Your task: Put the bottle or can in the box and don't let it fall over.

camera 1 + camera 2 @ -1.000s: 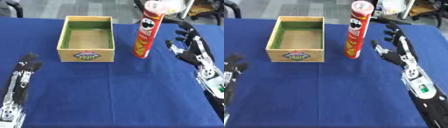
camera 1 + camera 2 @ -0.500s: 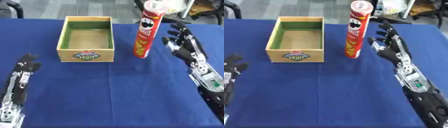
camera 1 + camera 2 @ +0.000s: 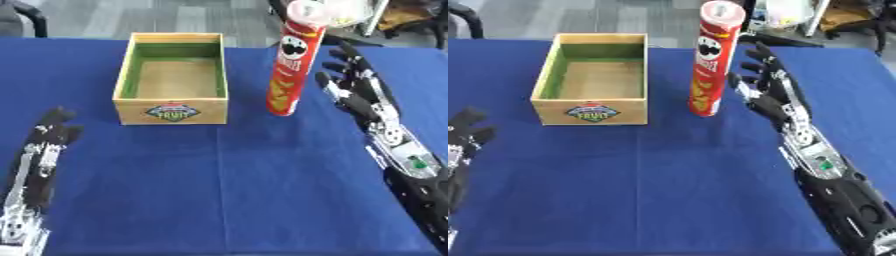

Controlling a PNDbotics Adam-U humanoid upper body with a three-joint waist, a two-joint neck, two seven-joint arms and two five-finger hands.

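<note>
One red chip can (image 3: pixel 710 60) stands upright on the blue surface (image 3: pixel 227 185), its pale lid at the top, just to the right of the one wooden box (image 3: pixel 172 77) and apart from it. The can sits outside the box, near the box's front right corner. The box is open-topped with green inner walls and a bare floor, nothing lying in it, and a colourful label on its front wall.

The right hand (image 3: pixel 770 95) is beside the can on its right, close to the lower half but with a gap between them. Its fingers (image 3: pixel 756 51) are straight and spread, pointing away from the robot, and hold nothing.

The left hand (image 3: pixel 48 145) lies well apart from both box and can, near the lower left corner of the left eye view. It is held above the blue cloth, fingers extended and relaxed, empty.

Two hands, one can, one box are in view.
</note>
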